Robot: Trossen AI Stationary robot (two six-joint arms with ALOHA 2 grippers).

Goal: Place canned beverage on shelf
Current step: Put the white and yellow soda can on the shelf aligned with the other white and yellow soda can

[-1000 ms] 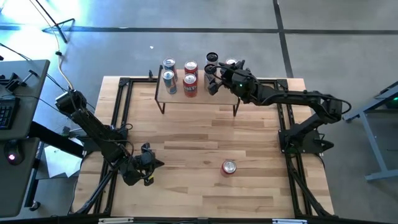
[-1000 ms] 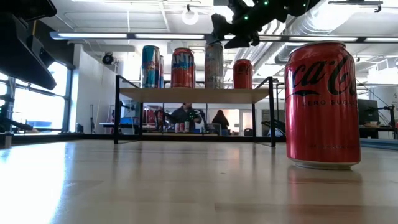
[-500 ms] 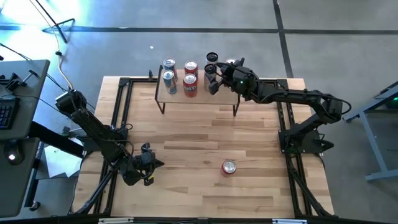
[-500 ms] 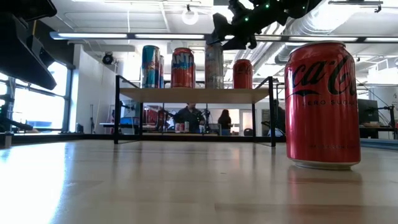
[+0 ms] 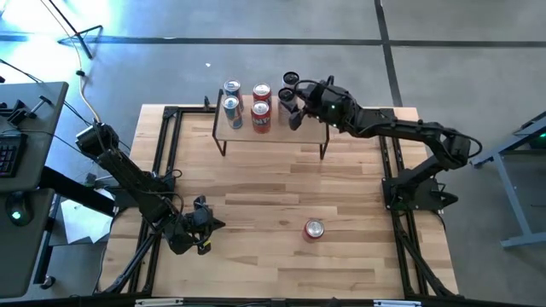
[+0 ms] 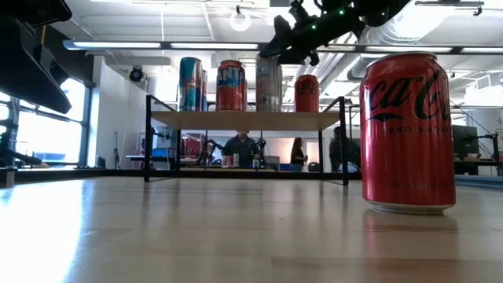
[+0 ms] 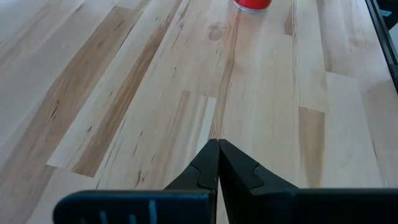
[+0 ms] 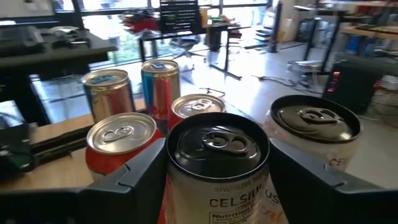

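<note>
The shelf stands at the table's far edge, and its wooden top carries several upright cans. My right gripper is over the shelf's right half, shut on a black-topped Celsius can, which stands on the shelf in the low view. A red Coca-Cola can stands upright on the table near the front and fills the low view's right side. My left gripper is shut and empty, low at the table's near left. My right gripper pinches the Celsius can's wall just under its top rim, with one finger on each side. The fingers slant down from above and from the table's right. The can is upright with its base on the shelf top.
Two blue cans and two red cans stand on the shelf left of the held can, and a white black-topped can stands close beside it. Black rails line the table's sides. People show in the room behind.
My right gripper has shifted a little toward the table's far edge over the shelf, with the Celsius can still between its fingers and upright.
</note>
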